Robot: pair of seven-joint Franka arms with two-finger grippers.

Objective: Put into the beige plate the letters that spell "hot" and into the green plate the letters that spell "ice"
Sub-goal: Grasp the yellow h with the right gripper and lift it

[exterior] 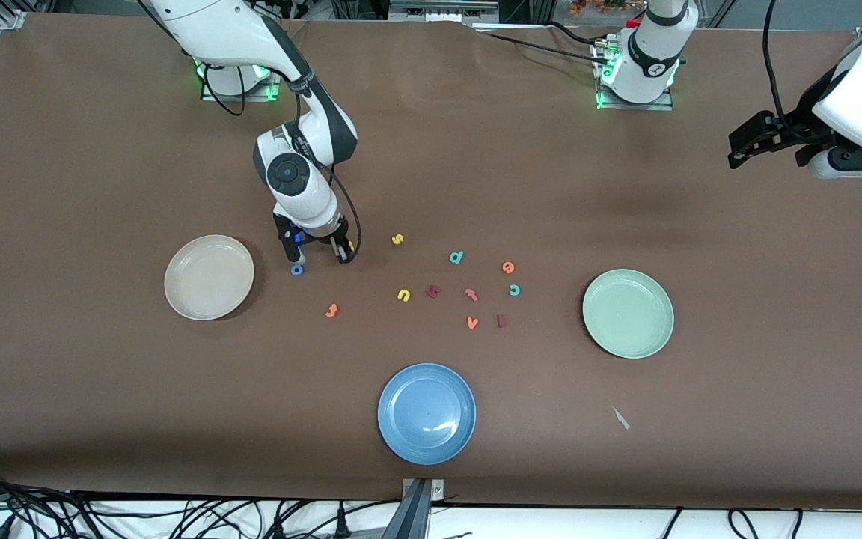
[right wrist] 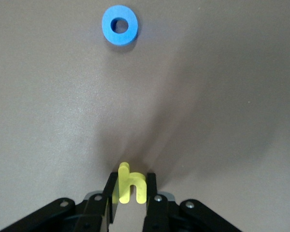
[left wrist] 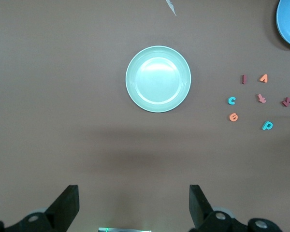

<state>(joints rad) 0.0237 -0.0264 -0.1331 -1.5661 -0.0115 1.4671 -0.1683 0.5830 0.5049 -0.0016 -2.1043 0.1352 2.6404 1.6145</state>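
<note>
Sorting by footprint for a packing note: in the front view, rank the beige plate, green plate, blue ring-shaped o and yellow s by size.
Round beige plate and round mint-green plate: alike, unranked.
Blue ring-shaped foam o and yellow foam s: tiny, too alike to rank.

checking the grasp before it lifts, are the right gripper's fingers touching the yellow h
Touching. The right wrist view shows the yellow h standing between the right gripper fingers, both pressed against its sides with no gap.

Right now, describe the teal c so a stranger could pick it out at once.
Find the green plate toward the left arm's end of the table. Beside it, toward the letter cluster, lies the teal c, just nearer the front camera than the orange e. The only other teal letter, the d, has a stem.
</note>
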